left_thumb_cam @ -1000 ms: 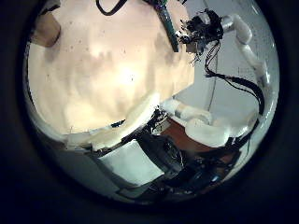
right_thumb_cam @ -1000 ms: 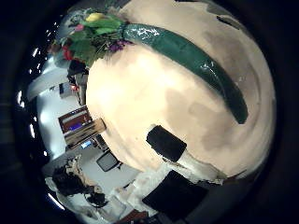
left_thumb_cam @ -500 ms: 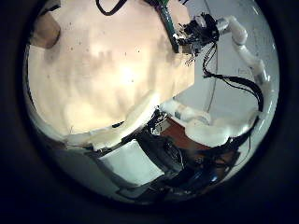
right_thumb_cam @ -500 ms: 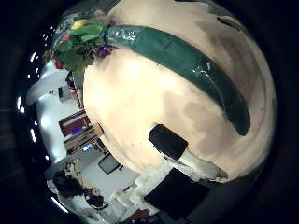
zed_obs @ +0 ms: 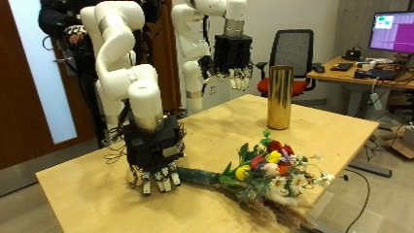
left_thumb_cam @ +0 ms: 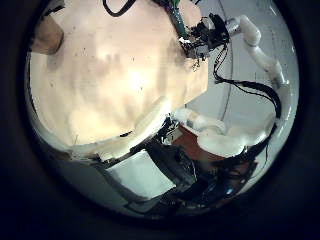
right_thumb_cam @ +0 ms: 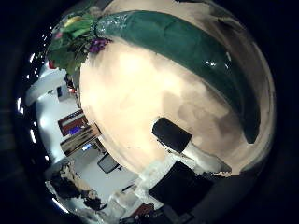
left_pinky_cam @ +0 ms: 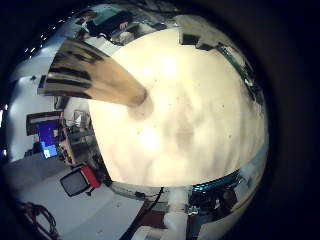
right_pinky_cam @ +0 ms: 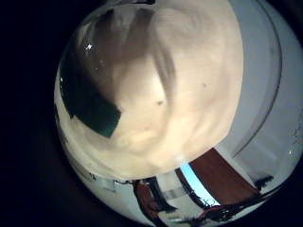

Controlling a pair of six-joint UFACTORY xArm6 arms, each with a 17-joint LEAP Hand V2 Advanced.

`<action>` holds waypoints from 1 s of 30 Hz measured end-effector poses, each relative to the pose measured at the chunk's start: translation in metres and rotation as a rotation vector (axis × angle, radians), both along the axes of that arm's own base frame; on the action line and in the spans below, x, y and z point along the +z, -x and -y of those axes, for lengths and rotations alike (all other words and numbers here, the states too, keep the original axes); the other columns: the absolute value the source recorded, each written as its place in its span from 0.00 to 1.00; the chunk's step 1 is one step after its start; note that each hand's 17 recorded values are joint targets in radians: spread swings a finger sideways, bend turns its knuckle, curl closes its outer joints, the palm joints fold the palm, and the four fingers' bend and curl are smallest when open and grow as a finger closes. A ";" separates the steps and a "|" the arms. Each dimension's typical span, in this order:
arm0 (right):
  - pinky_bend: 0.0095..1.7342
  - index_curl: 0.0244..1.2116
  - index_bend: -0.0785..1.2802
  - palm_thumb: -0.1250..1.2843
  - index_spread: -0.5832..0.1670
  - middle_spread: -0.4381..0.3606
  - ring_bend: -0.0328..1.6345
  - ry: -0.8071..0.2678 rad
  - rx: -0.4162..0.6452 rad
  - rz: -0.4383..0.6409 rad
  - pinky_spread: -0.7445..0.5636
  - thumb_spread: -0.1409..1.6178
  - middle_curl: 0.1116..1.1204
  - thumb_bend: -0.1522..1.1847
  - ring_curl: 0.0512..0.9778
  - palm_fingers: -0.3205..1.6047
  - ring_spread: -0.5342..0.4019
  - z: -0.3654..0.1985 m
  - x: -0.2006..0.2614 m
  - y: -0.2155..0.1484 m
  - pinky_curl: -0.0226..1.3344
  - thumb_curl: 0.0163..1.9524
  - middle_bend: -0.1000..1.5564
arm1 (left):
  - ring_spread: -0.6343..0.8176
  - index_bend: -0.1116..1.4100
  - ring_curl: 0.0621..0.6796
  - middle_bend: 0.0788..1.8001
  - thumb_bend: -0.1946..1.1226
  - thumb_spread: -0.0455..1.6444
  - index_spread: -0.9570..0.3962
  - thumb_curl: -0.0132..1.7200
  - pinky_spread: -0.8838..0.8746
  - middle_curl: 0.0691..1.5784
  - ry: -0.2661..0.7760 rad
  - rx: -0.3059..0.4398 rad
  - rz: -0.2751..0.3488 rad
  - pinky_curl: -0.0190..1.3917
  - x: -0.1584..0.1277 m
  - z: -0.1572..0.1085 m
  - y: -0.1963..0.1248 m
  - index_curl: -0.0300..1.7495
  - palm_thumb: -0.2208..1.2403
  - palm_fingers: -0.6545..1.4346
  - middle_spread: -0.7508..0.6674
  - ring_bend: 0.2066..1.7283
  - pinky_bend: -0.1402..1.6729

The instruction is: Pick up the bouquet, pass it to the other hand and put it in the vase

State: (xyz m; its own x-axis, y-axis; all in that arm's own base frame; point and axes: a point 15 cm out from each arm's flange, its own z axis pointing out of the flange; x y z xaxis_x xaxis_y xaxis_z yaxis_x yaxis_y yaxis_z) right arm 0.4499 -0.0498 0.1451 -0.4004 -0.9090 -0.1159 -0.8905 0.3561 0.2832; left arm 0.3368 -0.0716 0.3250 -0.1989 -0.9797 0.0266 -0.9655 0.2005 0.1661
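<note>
The bouquet lies on the wooden table (zed_obs: 90, 184), its yellow, red and white flowers (zed_obs: 272, 167) near the front edge and its dark green wrapped stem (zed_obs: 201, 177) pointing toward my right hand (zed_obs: 155, 155). That hand hangs just above the stem's end, fingers straight down and open, holding nothing. The green wrap (right_thumb_cam: 187, 56) fills much of the right thumb side palm view, and its end (right_pinky_cam: 90, 99) shows in the little finger side view. A tall gold vase (zed_obs: 278, 97) stands upright at the table's far side. My left hand (zed_obs: 234, 60) hovers high beside it, fingers relaxed.
Behind the table are an office chair (zed_obs: 300, 53) and a desk with a monitor (zed_obs: 393, 34). The flowers lie close to the table's front edge. The vase (left_pinky_cam: 95, 78) also shows in the left little finger side palm view.
The green wrap has grown larger in the right thumb side palm view: the right hand has come closer to the stem. The left hand's view is almost unchanged.
</note>
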 end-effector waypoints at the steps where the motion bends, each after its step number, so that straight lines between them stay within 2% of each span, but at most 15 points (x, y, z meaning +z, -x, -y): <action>1: 0.27 0.25 0.19 0.42 0.64 0.61 0.47 0.000 0.004 -0.003 0.72 0.71 0.30 0.10 0.18 0.36 0.59 -0.003 -0.001 0.000 0.17 0.16 0.35 | 0.55 0.19 0.07 0.09 0.13 0.68 0.70 0.16 0.55 0.24 0.000 0.001 0.001 0.23 0.000 -0.001 0.000 0.26 0.36 0.51 0.54 0.23 0.23; 11: 0.24 0.29 0.20 0.47 0.58 0.52 0.52 -0.001 0.023 -0.019 0.65 0.69 0.33 0.10 0.19 0.45 0.49 -0.013 -0.004 0.002 0.14 0.17 0.40 | 0.55 0.19 0.08 0.08 0.13 0.68 0.70 0.16 0.55 0.24 0.001 0.005 0.006 0.23 0.002 -0.002 -0.003 0.26 0.36 0.51 0.55 0.23 0.23; 14: 0.28 0.31 0.20 0.51 0.53 0.45 0.56 -0.004 0.027 -0.029 0.55 0.69 0.36 0.10 0.20 0.53 0.41 -0.014 -0.007 0.003 0.13 0.18 0.41 | 0.54 0.19 0.08 0.08 0.13 0.68 0.70 0.16 0.55 0.24 0.001 0.005 0.007 0.24 0.002 -0.002 -0.004 0.26 0.36 0.52 0.54 0.23 0.23; 16: 0.30 0.32 0.21 0.52 0.51 0.43 0.56 -0.004 0.028 -0.031 0.51 0.68 0.36 0.10 0.21 0.55 0.38 -0.014 -0.007 0.003 0.13 0.18 0.42 | 0.54 0.19 0.08 0.09 0.13 0.68 0.70 0.16 0.55 0.24 0.002 0.006 0.008 0.24 0.003 -0.001 -0.004 0.26 0.36 0.52 0.54 0.23 0.24; 20: 0.41 0.37 0.22 0.55 0.43 0.35 0.58 -0.003 0.033 -0.046 0.33 0.68 0.40 0.10 0.24 0.65 0.31 -0.014 -0.006 0.006 0.14 0.19 0.44 | 0.54 0.19 0.09 0.09 0.13 0.68 0.70 0.16 0.55 0.25 0.002 0.005 0.011 0.24 0.004 -0.002 -0.005 0.26 0.36 0.52 0.54 0.23 0.24; 23: 0.45 0.39 0.23 0.57 0.38 0.31 0.59 -0.005 0.038 -0.058 0.24 0.67 0.43 0.10 0.26 0.71 0.28 -0.015 -0.004 0.008 0.15 0.19 0.45 | 0.55 0.19 0.09 0.09 0.13 0.68 0.70 0.16 0.55 0.25 0.002 0.006 0.010 0.24 0.004 -0.001 -0.006 0.26 0.36 0.52 0.54 0.23 0.24; 25: 0.51 0.44 0.28 0.61 0.34 0.27 0.60 -0.007 0.040 -0.064 0.16 0.66 0.46 0.10 0.30 0.80 0.26 -0.015 -0.004 0.010 0.18 0.20 0.48 | 0.55 0.19 0.09 0.08 0.13 0.68 0.70 0.16 0.55 0.24 0.001 0.006 0.008 0.24 0.003 -0.002 -0.006 0.26 0.36 0.52 0.55 0.24 0.23; 26: 0.53 0.46 0.29 0.61 0.32 0.26 0.61 -0.007 0.040 -0.065 0.15 0.66 0.48 0.10 0.32 0.79 0.26 -0.015 -0.004 0.010 0.19 0.20 0.49 | 0.54 0.19 0.09 0.08 0.13 0.68 0.70 0.16 0.55 0.25 0.001 0.006 0.007 0.24 0.003 -0.002 -0.006 0.26 0.36 0.52 0.54 0.24 0.23; 28: 0.55 0.49 0.33 0.63 0.30 0.25 0.64 -0.012 0.042 -0.077 0.13 0.65 0.50 0.10 0.34 0.81 0.25 -0.016 -0.003 0.013 0.21 0.20 0.53 | 0.54 0.19 0.09 0.08 0.13 0.68 0.70 0.16 0.54 0.25 0.001 0.006 0.006 0.24 0.002 -0.002 -0.006 0.26 0.36 0.52 0.54 0.24 0.23; 29: 0.56 0.52 0.39 0.64 0.28 0.25 0.65 -0.014 0.042 -0.081 0.13 0.65 0.52 0.10 0.36 0.87 0.25 -0.016 -0.002 0.014 0.22 0.21 0.57 | 0.54 0.19 0.09 0.08 0.13 0.68 0.70 0.16 0.54 0.25 0.002 0.006 0.009 0.24 0.003 -0.002 -0.006 0.26 0.36 0.52 0.54 0.23 0.23; 30: 0.57 0.55 0.43 0.64 0.27 0.24 0.67 -0.015 0.043 -0.085 0.14 0.64 0.53 0.10 0.38 0.87 0.25 -0.017 0.000 0.016 0.23 0.21 0.59 | 0.55 0.19 0.08 0.08 0.13 0.68 0.70 0.16 0.55 0.25 0.002 0.006 0.010 0.24 0.004 -0.002 -0.007 0.26 0.36 0.52 0.54 0.23 0.23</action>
